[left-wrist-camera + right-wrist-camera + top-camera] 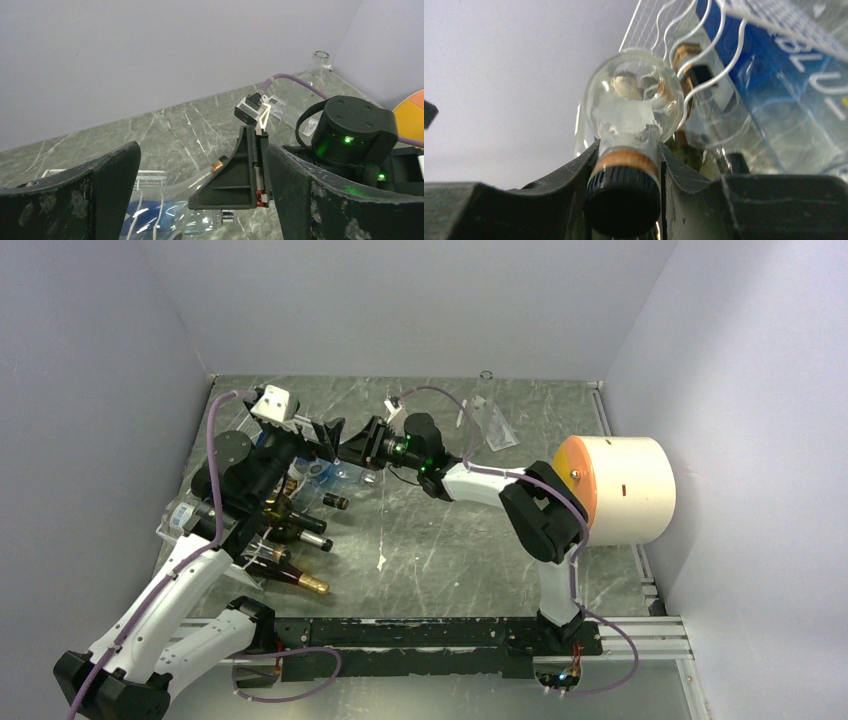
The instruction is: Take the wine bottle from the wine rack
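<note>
while the right gripper [626,165] is clamped on the neck of the clear glass wine bottle [634,100], just above its black cap and copper-coloured band, the left gripper [200,192] sits wide with nothing between its pads. the left wrist view shows one black finger of the right gripper framed between those pads.

bottle location: at the white wire wine rack [642,27] on the left side of the grey-green marbled table [450,550], round shoulder right against the wavy wires. can't tell if it's clear of its cradle.

just beside it, behind the wires, a clear bottle with a blue label [774,75]. lower rows hold dark bottles, one gold-capped [300,580], necks pointing toward table centre.

cream cylinder with an orange face [625,490] is well apart, by the right wall.
</note>
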Tool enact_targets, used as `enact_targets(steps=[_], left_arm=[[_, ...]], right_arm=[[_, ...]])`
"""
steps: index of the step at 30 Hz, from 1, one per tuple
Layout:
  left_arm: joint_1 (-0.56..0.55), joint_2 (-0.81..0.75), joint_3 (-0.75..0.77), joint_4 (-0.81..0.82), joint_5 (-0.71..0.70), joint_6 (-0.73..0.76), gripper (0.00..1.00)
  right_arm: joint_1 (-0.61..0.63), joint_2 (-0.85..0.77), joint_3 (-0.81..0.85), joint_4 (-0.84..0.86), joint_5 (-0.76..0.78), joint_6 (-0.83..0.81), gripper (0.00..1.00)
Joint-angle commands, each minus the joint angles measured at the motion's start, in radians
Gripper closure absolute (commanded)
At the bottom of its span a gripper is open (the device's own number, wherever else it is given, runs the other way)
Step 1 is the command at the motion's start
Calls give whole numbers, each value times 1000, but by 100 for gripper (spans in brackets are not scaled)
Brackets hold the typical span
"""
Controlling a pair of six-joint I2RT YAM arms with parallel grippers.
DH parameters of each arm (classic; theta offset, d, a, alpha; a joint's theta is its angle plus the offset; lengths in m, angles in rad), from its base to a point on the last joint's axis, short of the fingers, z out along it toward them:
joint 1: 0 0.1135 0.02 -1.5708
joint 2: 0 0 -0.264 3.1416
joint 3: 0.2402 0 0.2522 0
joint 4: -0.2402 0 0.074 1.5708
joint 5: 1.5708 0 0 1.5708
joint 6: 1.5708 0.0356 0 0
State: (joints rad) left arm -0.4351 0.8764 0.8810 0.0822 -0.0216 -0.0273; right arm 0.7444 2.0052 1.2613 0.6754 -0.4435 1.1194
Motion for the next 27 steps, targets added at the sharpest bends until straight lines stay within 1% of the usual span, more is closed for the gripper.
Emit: enact_targets(steps=[1, 8, 14, 17, 21, 25, 27], left_arm=[[9, 4, 6, 25, 17, -9, 1], [9, -2, 6, 24, 14, -7, 1], [9, -10, 5, 24, 8, -5, 1], [9, -7, 5, 23, 11, -6, 1], [9, -6, 6, 23, 12, -6, 1], [9, -5, 6, 23, 14, -8, 1], [9, -7, 7, 24, 14, -8, 1]], right_arm=[[15, 72, 76, 99, 33, 33, 73], [18, 155, 175, 89, 21, 51, 72], [23, 192, 200, 97, 39, 62, 70], [21, 208, 217, 77, 59, 60, 62], [21, 225, 241, 35, 94, 66, 54], [16, 205, 221, 17, 160, 72, 38], [12, 206, 228, 12, 177, 70, 34]])
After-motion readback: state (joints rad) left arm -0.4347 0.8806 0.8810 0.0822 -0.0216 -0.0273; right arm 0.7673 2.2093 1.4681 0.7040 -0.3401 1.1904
